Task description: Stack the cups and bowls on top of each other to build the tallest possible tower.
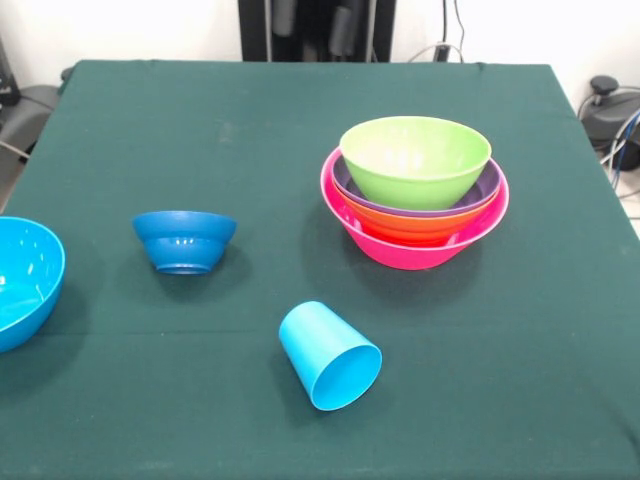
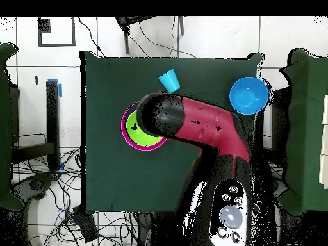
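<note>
The tower (image 1: 415, 190) stands right of the table's middle: a lime green bowl (image 1: 415, 160) nested in a purple bowl (image 1: 489, 187), an orange bowl (image 1: 410, 225) and the wide pink bowl (image 1: 420, 252) as base. A sky blue cup (image 1: 330, 355) lies on its side near the front, mouth towards the camera. A small dark blue bowl (image 1: 185, 240) stands upright at the left. A sky blue bowl (image 1: 20, 280) is cut by the left edge. Overhead, the arm's black end with my gripper (image 2: 154, 115) hangs over the tower's (image 2: 136, 130) edge. The yellow-green cup and small orange bowl are out of view.
The green table (image 1: 200, 120) fills the front view, with the robot's pedestal (image 1: 315, 30) at its far side. Overhead, the red arm (image 2: 211, 131) covers the table's middle and hides the dark blue bowl. The sky blue cup (image 2: 169, 80) and sky blue bowl (image 2: 248, 96) lie beyond it.
</note>
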Controlling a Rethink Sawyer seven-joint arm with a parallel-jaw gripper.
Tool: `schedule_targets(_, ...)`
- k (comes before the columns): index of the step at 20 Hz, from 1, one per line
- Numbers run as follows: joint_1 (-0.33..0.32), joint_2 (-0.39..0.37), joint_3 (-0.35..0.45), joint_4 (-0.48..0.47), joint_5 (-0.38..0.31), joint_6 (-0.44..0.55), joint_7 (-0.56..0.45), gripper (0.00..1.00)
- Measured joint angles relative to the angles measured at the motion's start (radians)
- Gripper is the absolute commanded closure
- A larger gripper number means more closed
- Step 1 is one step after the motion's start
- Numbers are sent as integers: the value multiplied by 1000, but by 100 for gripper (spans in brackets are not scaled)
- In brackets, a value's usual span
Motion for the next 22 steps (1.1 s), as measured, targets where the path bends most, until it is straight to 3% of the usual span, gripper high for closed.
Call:
schedule_targets(3,-41,-27,22,44,-58,-43,0,0)
schedule_targets(10,-65,-23,88,53,-130,-59,0,0)
schedule_targets(22,-93,44,196,51,-154,-70,0,0)
